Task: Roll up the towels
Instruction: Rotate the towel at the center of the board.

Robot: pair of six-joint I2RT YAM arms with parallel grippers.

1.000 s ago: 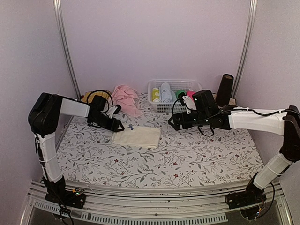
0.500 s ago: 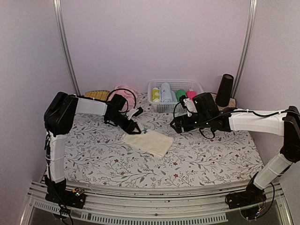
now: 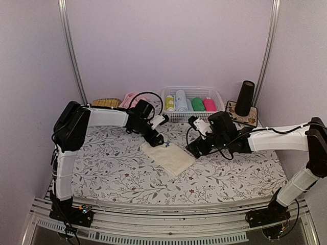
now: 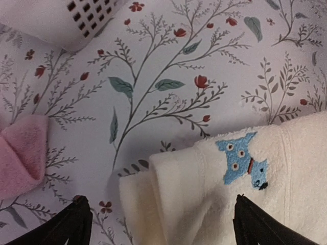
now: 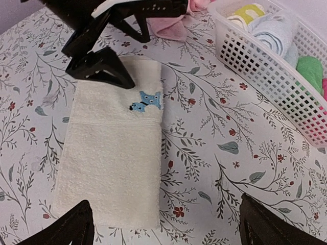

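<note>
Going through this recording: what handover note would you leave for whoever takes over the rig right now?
Left gripper: open, at the far end of the cream towel, holding nothing.
Right gripper: open, just beside the cream towel's right edge, empty.
Cream towel: lying flat and folded mid-table, not rolled.
Pink towel: crumpled at the back left, not rolled.
Done: neither towel rolled yet.
Left: roll the cream towel, then the pink one.

The top external camera sits high behind the arm bases, looking forward and down over the whole worktop (image 3: 230,178). The left wrist camera faces almost straight down, very close over one end of the cream towel (image 4: 194,204). The right wrist camera looks down slantwise from farther off, taking in that whole towel and the basket (image 5: 265,76). All three views share the towel.
</note>
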